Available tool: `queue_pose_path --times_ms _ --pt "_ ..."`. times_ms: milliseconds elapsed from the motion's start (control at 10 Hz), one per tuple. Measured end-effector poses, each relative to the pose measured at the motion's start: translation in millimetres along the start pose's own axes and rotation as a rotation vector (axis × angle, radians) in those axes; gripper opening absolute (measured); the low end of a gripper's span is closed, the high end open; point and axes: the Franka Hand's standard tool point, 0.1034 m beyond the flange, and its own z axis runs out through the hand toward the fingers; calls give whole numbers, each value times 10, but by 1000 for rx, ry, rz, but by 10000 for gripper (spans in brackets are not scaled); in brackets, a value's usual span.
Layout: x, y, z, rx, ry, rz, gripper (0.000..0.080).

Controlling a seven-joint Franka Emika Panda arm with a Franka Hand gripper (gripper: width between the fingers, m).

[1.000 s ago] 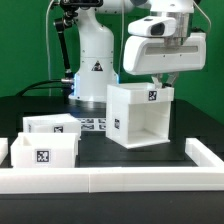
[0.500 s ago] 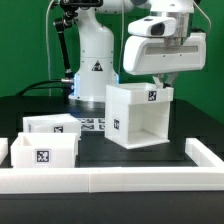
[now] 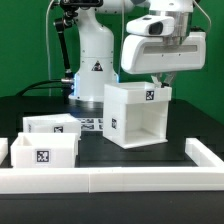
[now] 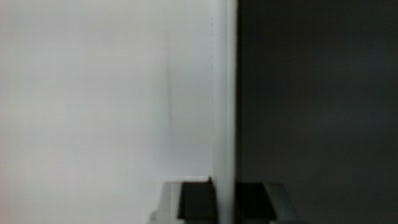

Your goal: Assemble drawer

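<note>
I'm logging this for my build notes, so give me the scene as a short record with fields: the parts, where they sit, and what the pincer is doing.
housing: upright on the table, exterior view's right, open front empty
front tray: exterior view's left, open top up, apart from housing
back tray: just behind front tray
pincer: at housing's top rim, closed on its wall
trays inserted: none

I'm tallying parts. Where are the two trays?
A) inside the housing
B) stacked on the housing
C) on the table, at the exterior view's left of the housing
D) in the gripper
C: the front tray and rear tray stand on the table at the exterior view's left of the housing, whose opening is empty.
</note>
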Motion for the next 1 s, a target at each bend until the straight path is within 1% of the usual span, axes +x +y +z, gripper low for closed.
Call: queue_pose_path --times_ms 100,200,300,500,700,1000 --pt "63 103 14 3 2 72 38" --pt "161 166 2 5 5 90 38" --pt "269 208 -9 8 4 107 38" --pt "434 324 -24 10 25 113 38" --pt "643 430 -48 11 46 128 38" --pt "893 584 -74 11 72 144 38"
